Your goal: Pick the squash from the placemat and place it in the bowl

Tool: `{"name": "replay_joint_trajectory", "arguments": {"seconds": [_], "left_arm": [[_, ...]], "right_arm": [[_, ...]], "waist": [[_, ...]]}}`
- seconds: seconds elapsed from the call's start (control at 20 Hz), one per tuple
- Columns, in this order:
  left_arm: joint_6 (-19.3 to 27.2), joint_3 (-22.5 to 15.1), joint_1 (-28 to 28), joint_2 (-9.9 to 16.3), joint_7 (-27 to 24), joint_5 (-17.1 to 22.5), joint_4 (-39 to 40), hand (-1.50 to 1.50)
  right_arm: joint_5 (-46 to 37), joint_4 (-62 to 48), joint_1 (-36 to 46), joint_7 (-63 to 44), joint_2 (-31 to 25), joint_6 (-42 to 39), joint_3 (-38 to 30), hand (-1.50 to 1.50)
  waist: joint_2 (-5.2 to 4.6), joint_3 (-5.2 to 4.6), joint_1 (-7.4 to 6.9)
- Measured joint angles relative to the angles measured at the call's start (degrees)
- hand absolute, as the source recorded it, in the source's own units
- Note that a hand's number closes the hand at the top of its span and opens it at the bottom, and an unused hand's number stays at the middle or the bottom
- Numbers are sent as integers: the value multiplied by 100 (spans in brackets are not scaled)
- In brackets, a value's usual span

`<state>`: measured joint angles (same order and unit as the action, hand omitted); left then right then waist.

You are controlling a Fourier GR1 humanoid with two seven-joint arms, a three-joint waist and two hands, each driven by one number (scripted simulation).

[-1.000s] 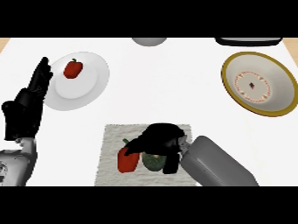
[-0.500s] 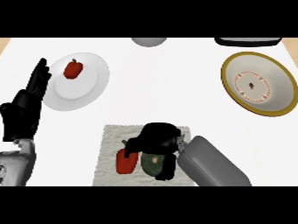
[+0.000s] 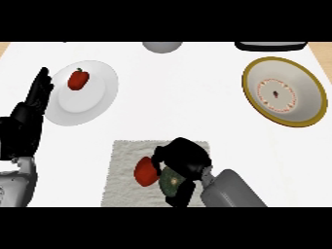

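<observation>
Curling over the dark green squash [image 3: 171, 181] on the placemat [image 3: 125, 170], lower centre: right hand [image 3: 186, 158]; left hand [image 3: 25, 124] open at left edge.

No readable text, label, brand, number or sign anywhere.

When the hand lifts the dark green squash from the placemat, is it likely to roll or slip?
The squash looks rounded, so it may roll if set down carelessly. Its skin seems smooth, so it might slip somewhat; the right hand curls over it. It lies against a red pepper on the placemat, which lifting could nudge.
</observation>
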<state>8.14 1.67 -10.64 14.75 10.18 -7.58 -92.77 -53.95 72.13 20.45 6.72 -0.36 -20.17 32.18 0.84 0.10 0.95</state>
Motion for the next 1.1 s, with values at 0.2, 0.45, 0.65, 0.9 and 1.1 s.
{"name": "replay_joint_trajectory", "arguments": {"seconds": [0.2,0.45,0.65,0.9,1.1], "left_arm": [[51,-21,-32,-36,69,-49,-59,0],[13,-34,20,-44,48,-41,-78,0],[-35,62,-55,5,11,1,49,0],[-67,94,-157,-12,37,11,91,0],[-76,82,-212,-44,133,-32,26,0]], "right_arm": [[298,680,-635,-1418,24,760,285,150],[776,2035,-1068,-2728,32,1773,737,150],[611,2988,-1172,-3619,34,2424,851,150],[-135,3897,-1267,-4613,20,2511,757,150],[-182,4185,-1121,-4822,-20,2459,140,150]], "waist": [[-8,-4,-9],[-21,-8,-14],[-37,-12,2],[-52,-13,-12],[-69,-11,-55]]}}
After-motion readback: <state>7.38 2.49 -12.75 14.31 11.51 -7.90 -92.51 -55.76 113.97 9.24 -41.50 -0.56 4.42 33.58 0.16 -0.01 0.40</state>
